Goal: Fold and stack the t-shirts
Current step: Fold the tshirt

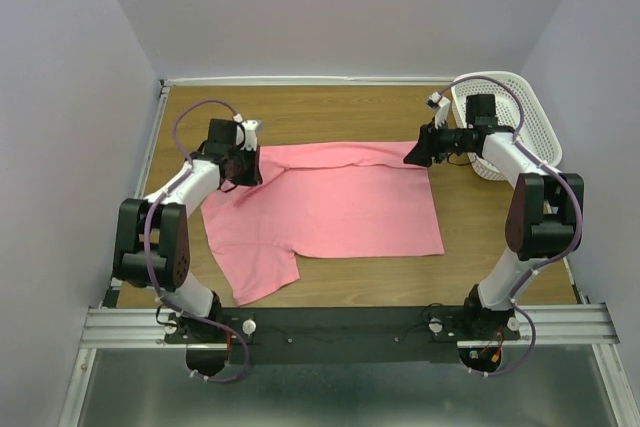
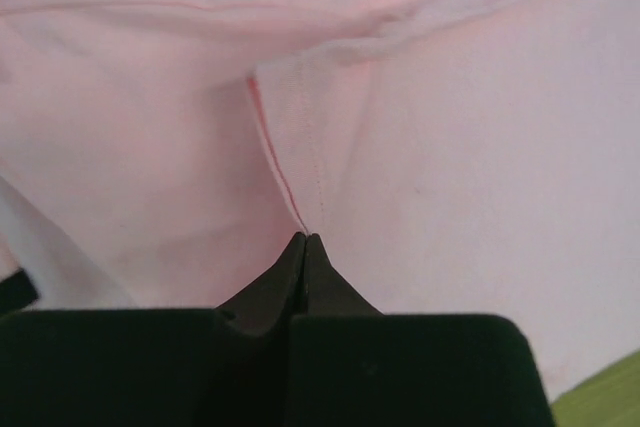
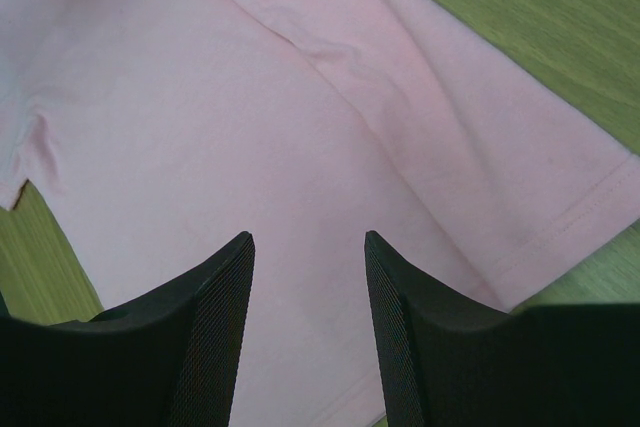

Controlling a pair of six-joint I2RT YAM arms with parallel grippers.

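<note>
A salmon-pink t-shirt (image 1: 340,207) lies spread on the wooden table, one sleeve pointing to the near left. My left gripper (image 1: 248,169) is at the shirt's far left part. In the left wrist view its jaws are pressed together (image 2: 305,237) and pinch a hemmed fold of the pink cloth (image 2: 300,137). My right gripper (image 1: 412,156) hovers at the shirt's far right corner. In the right wrist view its fingers (image 3: 308,239) stand apart and empty above the pink cloth (image 3: 250,127), with a hemmed edge at the right.
A white perforated plastic basket (image 1: 522,117) stands at the far right, behind the right arm. Bare wooden table (image 1: 330,107) lies beyond the shirt. Grey walls close in the table on three sides.
</note>
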